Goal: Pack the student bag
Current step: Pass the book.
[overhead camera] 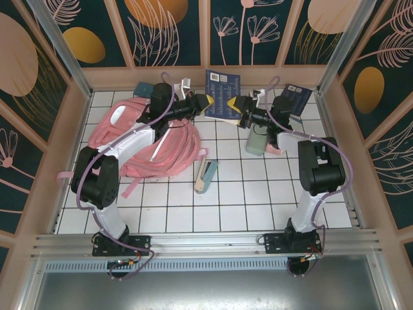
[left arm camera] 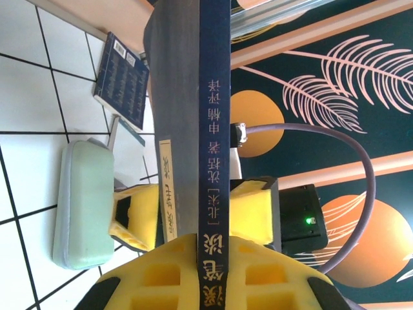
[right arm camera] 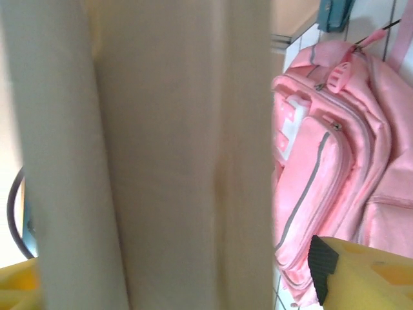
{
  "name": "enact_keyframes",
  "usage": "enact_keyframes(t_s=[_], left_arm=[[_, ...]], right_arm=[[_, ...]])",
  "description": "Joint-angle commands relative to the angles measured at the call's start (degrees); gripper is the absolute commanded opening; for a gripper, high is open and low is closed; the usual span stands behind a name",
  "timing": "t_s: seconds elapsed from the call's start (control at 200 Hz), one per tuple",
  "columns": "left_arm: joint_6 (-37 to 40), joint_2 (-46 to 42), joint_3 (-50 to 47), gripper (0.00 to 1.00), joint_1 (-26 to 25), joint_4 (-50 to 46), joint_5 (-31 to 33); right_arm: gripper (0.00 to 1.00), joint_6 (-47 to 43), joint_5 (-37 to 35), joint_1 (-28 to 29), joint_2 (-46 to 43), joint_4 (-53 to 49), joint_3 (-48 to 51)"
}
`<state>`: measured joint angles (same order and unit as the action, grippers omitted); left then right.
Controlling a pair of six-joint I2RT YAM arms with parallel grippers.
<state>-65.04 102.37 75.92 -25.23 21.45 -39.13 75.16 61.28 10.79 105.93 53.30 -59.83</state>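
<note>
**one book held by the left gripper, bag waiting at left**

the student bag lies slumped on the left of the white tiled table, under my left arm, within easy reach for loading; my left gripper is clamped across the spine of the dark blue book; my right gripper is closing on its opposite edge, probably a hand-over so one arm can carry it to the bag; a pale green case and a second book wait on the right; a wooden frame and dark leaf-patterned panels enclose the table.
</note>
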Motion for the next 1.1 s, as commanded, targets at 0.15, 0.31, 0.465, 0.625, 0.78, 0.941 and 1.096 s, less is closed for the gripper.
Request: enact_keyframes(t_s=[0.15,0.31,0.465,0.625,0.78,0.941,1.096], left_arm=[[2.9,-2.3,-1.0,0.0,0.1,-0.5,-0.8],[4.4,-2.2,-0.8,0.0,0.1,-2.6,-1.3],[8.7,-1.9,0.8,0.12,0.1,-8.7,0.2],[21.1,-1.9,6.3,0.39,0.1,-28.0,11.8],[29.8,-2.3,8.0,0.4,0.1,-41.4,29.3],[35.5,-2.2,5.1,0.41,-0.1,-46.3,38.3],[39.6,-1.3,2.4,0.41,-0.3,-49.8,46.4]], right_arm=[[0.56,6.4,1.8,-1.6,0.2,11.7,-0.7],[0.07,4.8,1.8,-2.1,-0.2,9.5,-0.5],[0.0,1.3,1.3,-2.1,-1.3,4.8,-0.5],[0.0,-5.2,-0.6,-2.2,-3.3,-4.0,-0.3],[0.0,-14.9,-5.0,-2.2,-6.1,-17.2,0.0],[0.0,-19.6,-7.5,-2.2,-8.1,-23.5,0.7],[0.0,-19.7,-8.0,-2.2,-8.8,-23.8,1.7]])
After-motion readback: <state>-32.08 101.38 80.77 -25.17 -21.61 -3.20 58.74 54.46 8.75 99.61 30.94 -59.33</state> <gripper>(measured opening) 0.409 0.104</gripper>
